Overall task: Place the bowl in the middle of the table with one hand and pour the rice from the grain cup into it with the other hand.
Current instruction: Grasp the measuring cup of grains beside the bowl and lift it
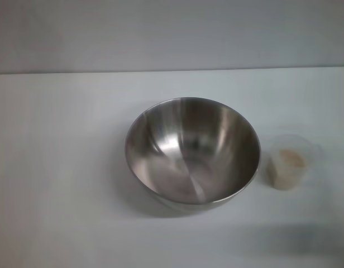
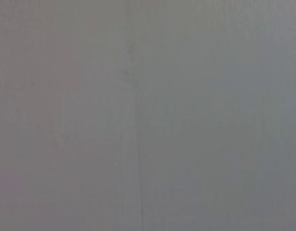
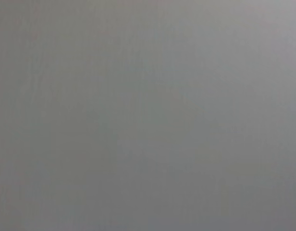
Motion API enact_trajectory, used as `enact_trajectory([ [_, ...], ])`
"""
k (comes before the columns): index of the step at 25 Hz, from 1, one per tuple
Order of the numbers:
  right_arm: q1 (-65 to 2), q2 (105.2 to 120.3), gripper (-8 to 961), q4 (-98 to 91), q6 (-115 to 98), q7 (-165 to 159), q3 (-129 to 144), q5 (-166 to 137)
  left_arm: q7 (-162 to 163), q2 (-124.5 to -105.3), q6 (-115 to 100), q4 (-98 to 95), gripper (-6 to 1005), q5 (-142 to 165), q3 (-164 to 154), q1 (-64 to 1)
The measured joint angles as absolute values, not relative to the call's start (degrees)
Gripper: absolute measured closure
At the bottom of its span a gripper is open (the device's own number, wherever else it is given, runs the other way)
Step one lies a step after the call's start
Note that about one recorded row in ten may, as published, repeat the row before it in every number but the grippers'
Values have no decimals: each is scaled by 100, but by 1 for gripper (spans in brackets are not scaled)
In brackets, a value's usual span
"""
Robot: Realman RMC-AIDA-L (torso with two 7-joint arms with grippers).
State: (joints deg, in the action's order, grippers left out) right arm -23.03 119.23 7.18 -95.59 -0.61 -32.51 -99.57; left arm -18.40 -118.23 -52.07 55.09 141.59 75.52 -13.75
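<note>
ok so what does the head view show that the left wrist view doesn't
Only the head view shows the work: the bowl, empty inside, sitting on the white table, and the grain cup standing just to its right with rice in it, apart from the bowl. Only the left wrist view shows a plain grey surface with a faint line, nothing recognizable. Both share one thing: no arm or claw appears in either.

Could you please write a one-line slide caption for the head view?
Large empty stainless-steel mixing bowl on white table, small clear plastic grain cup of beige rice at its right; no gripper visible.
</note>
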Motion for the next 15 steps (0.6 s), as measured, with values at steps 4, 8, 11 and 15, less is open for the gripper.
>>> enact_trajectory([
  [4,-2086,11926,422,980,-9574,-61,-3227,-9958,440,-11814,-6912,4208,865,15028,7641,-1510],
  [8,-1806,11935,423,1229,-9587,-61,-3097,-10005,1944,-11793,-7811,3159,863,15545,8017,-1762],
  [11,-1536,11937,424,1454,-9586,-61,-2866,-10018,2393,-11791,-8047,2637,862,15720,8207,-1917],
  [15,-1155,11922,424,1750,-9601,-26,-2489,-10021,2582,-11784,-8087,2281,734,15751,8241,-2013],
])
